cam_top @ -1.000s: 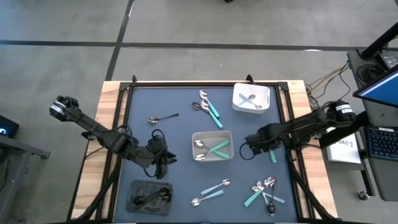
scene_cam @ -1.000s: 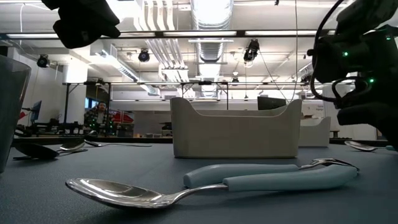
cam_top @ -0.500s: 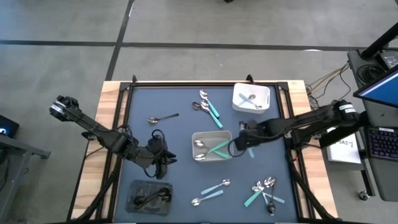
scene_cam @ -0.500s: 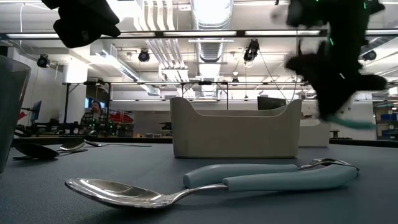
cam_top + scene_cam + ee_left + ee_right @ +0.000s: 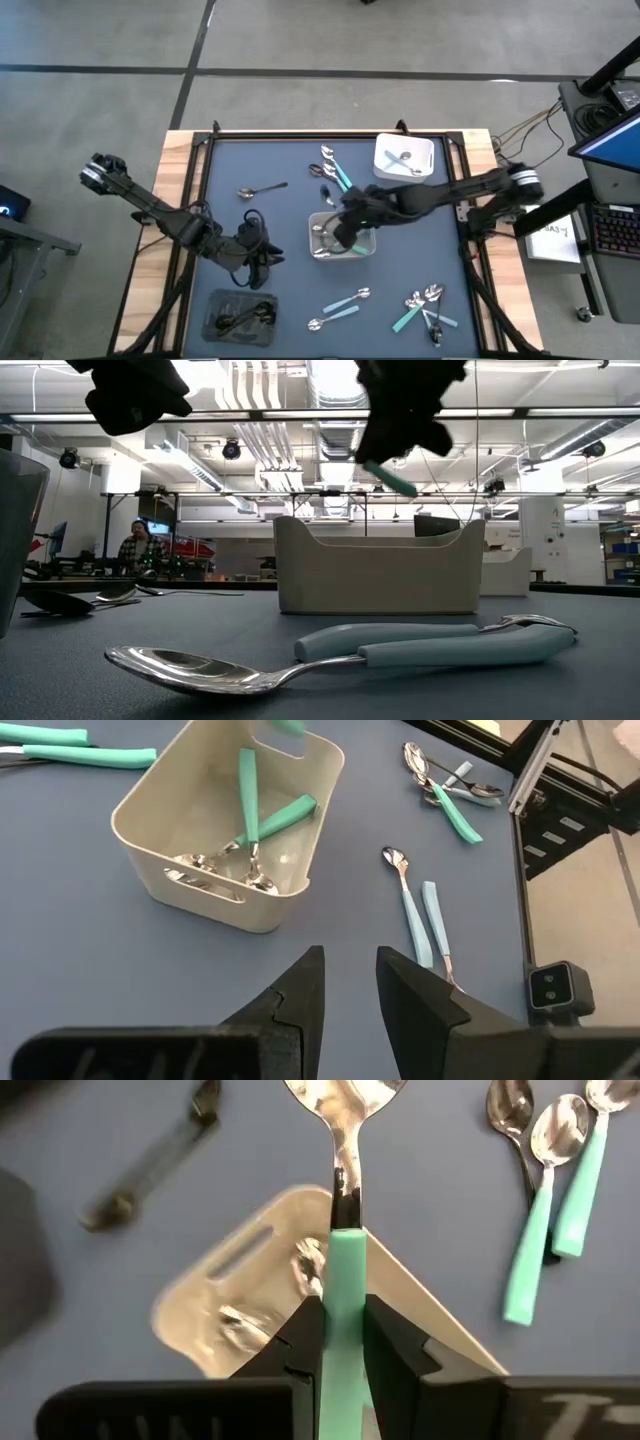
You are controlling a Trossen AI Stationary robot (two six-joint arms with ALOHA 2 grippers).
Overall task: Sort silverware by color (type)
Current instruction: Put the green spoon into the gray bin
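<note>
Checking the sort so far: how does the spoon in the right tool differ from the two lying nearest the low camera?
The teal-handled spoon is clamped in the right tool, above the beige tray. The two pale-blue-handled spoons lie loose on the table, outside any tray. All have shiny metal bowls.

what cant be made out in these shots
- High view: the right gripper, over the grey tray, hides the teal handle of the spoon it holds; the right wrist view shows it.
- High view: pieces in the dark tray are too small and dark to tell forks from spoons.
- Low view: the grey tray's wall hides its contents.
- Left wrist view: the left gripper is open; its arm is cut off by the edge.
</note>
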